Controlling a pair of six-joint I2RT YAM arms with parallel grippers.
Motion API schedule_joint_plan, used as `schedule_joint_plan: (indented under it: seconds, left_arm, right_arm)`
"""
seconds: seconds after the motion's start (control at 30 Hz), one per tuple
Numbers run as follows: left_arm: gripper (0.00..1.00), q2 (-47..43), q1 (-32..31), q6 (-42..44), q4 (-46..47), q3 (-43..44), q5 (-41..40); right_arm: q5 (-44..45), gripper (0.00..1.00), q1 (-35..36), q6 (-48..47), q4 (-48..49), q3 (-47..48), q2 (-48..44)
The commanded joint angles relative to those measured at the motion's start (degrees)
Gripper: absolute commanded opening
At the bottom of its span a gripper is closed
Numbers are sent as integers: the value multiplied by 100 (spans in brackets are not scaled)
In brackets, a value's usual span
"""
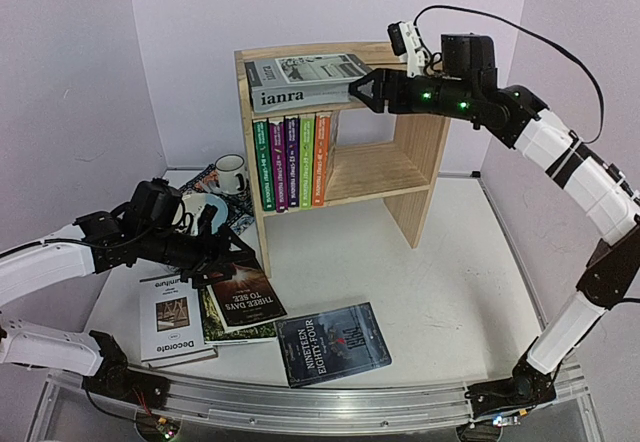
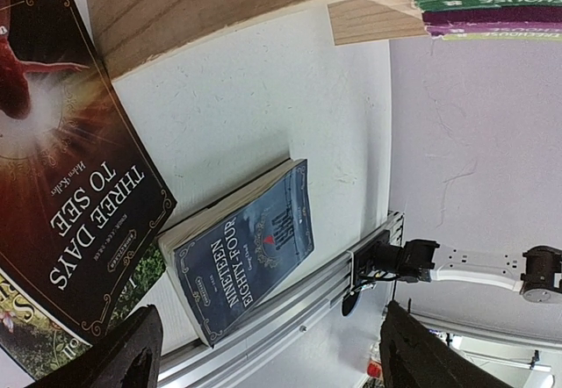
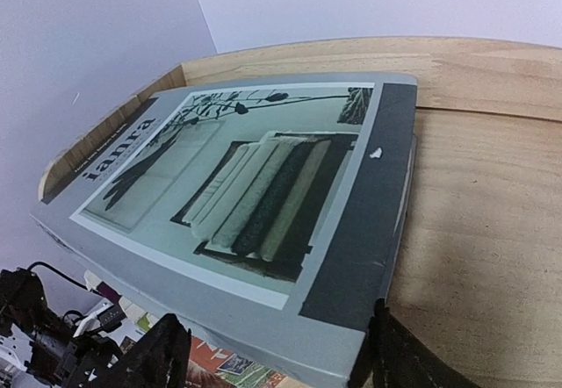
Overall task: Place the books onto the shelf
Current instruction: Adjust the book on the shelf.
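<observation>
The pine shelf (image 1: 425, 152) holds five thin paperbacks (image 1: 292, 160) upright at the left of its lower tier, with green, purple and orange spines. On its top board the thick grey "ianra" book (image 1: 300, 77) lies flat. The right claw (image 3: 279, 318) stands open astride that book's near corner, gripping nothing. Flat on the white table (image 1: 450, 262) lie white "Decorate" (image 1: 172, 317), dark "Three Days to See" (image 1: 245, 297) and blue "Nineteen Eighty-Four" (image 1: 335, 342). The left claw (image 2: 272, 318) hovers above them, wide open and empty.
</observation>
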Motion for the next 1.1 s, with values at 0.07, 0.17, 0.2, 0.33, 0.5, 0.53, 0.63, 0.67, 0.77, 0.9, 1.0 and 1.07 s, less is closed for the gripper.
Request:
schedule_joint_plan:
  seconds: [0.07, 0.17, 0.2, 0.33, 0.5, 0.53, 0.63, 0.67, 0.77, 0.9, 1.0, 1.07]
  left_arm:
    - [87, 29, 27, 144, 185, 163, 74]
    - [87, 43, 22, 152, 180, 154, 66]
    - [87, 50, 27, 154, 180, 156, 64]
    - [87, 68, 27, 160, 178, 154, 65]
    - [87, 71, 25, 169, 182, 146, 63]
    - [87, 74, 28, 169, 179, 147, 63]
    - [87, 86, 26, 177, 182, 144, 72]
    - [87, 88, 28, 178, 185, 145, 76]
    - [87, 89, 28, 178, 185, 146, 69]
    - [87, 109, 29, 193, 186, 146, 71]
    - [87, 107, 28, 196, 190, 145, 76]
    - [87, 99, 28, 196, 192, 146, 74]
  right_arm:
    - [475, 71, 277, -286, 105, 283, 89]
    - [743, 71, 396, -477, -27, 379, 170]
    - [822, 71, 431, -512, -56, 399, 188]
    - [1371, 68, 601, -621, -69, 455, 271]
    - [1841, 66, 805, -708, -69, 587, 400]
    - [1850, 66, 817, -705, -69, 605, 422]
    - [1760, 69, 827, -761, -50, 647, 472]
    - [1716, 69, 830, -779, -32, 649, 482]
    - [1710, 69, 828, -773, -24, 738, 539]
    - [1800, 68, 828, -764, -34, 856, 620]
    - [1900, 70, 827, -791, -32, 890, 652]
    - [1884, 74, 830, -818, -34, 907, 666]
